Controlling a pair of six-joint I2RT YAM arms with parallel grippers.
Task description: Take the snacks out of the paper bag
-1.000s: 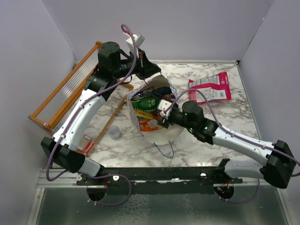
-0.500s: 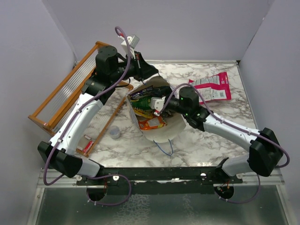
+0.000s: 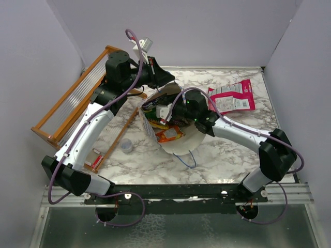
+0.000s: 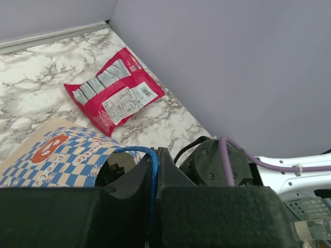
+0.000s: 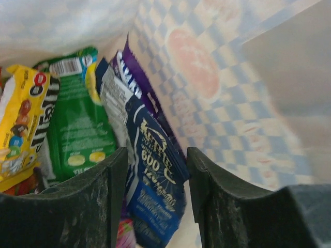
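The blue-and-white checkered paper bag (image 3: pixel 181 147) lies on its side mid-table, mouth towards the front. My left gripper (image 3: pixel 164 78) is shut on its blue string handle (image 4: pixel 153 170) and holds the upper edge up. My right gripper (image 3: pixel 166 111) is open inside the bag's mouth. Its jaws straddle a blue packet (image 5: pixel 155 191) without touching it. Beside it lie a green packet (image 5: pixel 77 129), a yellow packet (image 5: pixel 18 121) and a purple wrapper (image 5: pixel 135 82). An orange wrapper (image 3: pixel 169 135) shows in the bag. The pink-red pouch (image 3: pixel 232 96) lies on the table outside the bag; it also shows in the left wrist view (image 4: pixel 115 93).
An orange wooden rack (image 3: pixel 72 98) stands at the back left. A small grey-blue cup (image 3: pixel 126 147) sits left of the bag. Purple-grey walls close in the table at the back and sides.
My right gripper has moved left and further into the bag's mouth, over the packets. The left arm shifted slightly and then held still, keeping the handle.
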